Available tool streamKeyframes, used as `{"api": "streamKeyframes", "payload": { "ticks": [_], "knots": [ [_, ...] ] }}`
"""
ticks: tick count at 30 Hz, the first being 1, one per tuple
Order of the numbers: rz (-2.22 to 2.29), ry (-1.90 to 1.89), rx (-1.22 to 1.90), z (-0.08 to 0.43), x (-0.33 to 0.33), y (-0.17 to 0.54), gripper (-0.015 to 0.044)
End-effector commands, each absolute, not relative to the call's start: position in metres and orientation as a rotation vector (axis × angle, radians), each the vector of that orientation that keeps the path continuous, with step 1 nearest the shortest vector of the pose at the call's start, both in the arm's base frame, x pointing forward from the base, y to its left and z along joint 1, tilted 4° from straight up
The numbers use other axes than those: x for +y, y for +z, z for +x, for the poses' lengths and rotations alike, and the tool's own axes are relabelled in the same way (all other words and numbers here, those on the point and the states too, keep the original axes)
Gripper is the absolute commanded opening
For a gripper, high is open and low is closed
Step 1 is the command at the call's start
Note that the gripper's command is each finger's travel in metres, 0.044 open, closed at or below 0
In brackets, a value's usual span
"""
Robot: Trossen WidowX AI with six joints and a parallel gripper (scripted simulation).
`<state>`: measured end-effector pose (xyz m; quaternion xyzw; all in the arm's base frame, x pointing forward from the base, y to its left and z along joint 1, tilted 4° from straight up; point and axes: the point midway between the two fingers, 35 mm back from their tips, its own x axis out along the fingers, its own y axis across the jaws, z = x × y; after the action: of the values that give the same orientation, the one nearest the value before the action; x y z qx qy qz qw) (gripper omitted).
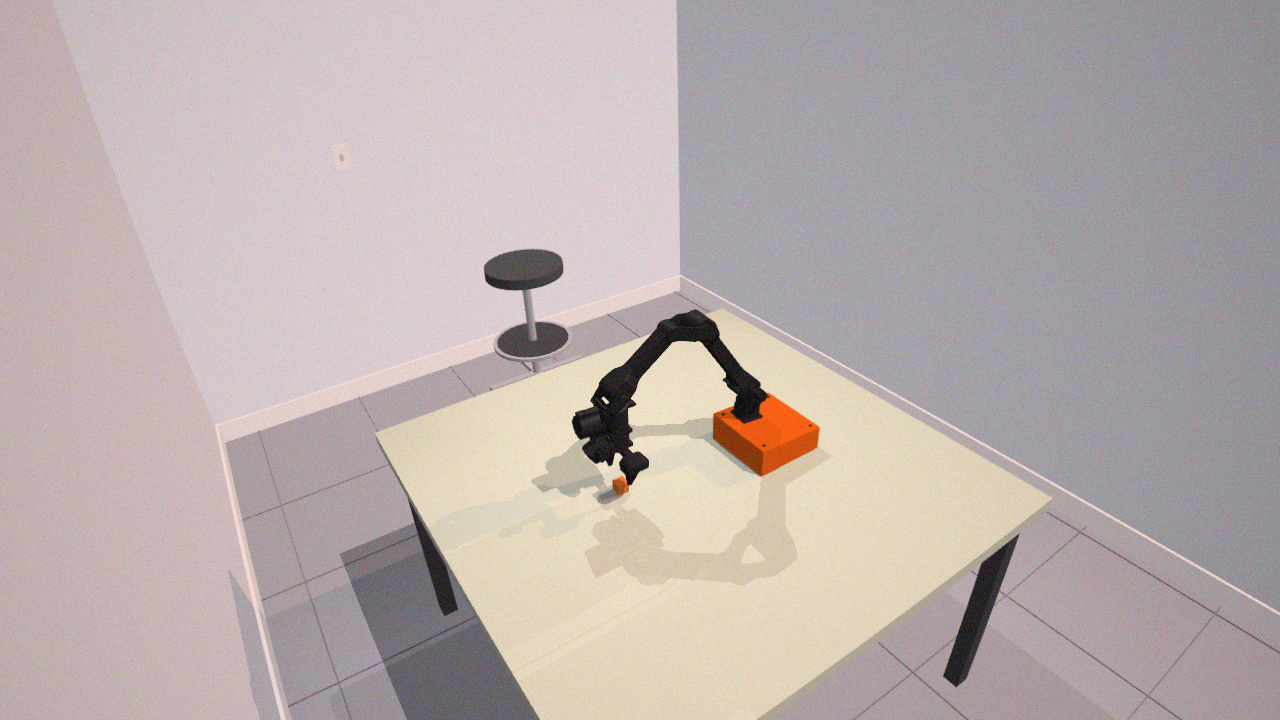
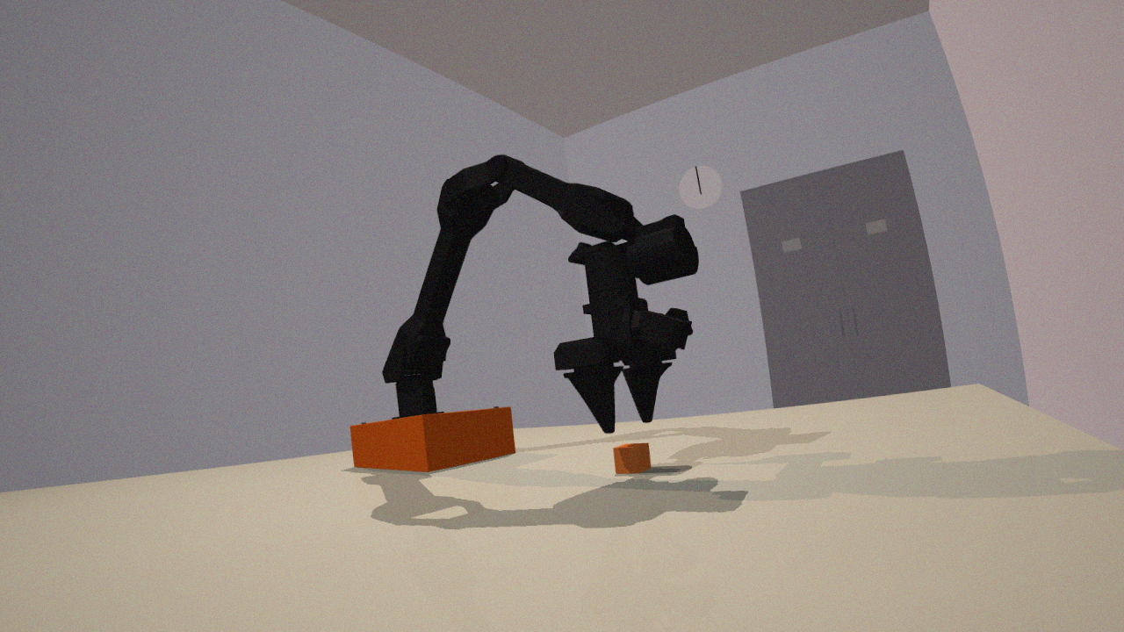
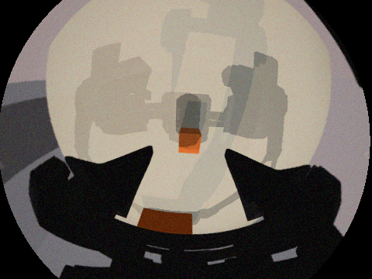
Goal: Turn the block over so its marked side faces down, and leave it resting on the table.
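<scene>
The small orange block (image 1: 620,485) (image 2: 631,458) (image 3: 189,142) sits flat on the table (image 1: 850,555) (image 2: 235,565) (image 3: 77,58). The faces that show look plain orange, partly shaded, and I make out no mark on them. The side toward the robot's base and the underside are hidden. My gripper (image 1: 619,472) (image 2: 629,427) (image 3: 189,151) is open and empty. It points down above the block, with its fingertips a little higher than the block's top. In the wrist view the block shows between the two fingertips, slightly beyond the line joining them.
The arm's orange base box (image 1: 787,431) (image 2: 392,443) (image 3: 167,223) stands on the table behind the gripper. A dark round stool (image 1: 523,268) stands on the floor beyond the table's edge. Shadows of the arm lie around the block.
</scene>
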<state>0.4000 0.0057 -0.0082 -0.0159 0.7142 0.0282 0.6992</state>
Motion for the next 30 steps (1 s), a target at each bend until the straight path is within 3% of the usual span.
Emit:
{"api": "streamKeyframes", "payload": {
  "ticks": [1,22,30],
  "knots": [
    [-0.041,0.063,1.6,0.398,0.005,-0.016,0.044],
    [-0.041,0.063,1.601,0.397,0.006,-0.046,0.044],
    [-0.041,0.063,1.601,0.397,0.006,-0.046,0.023]
  ]
}}
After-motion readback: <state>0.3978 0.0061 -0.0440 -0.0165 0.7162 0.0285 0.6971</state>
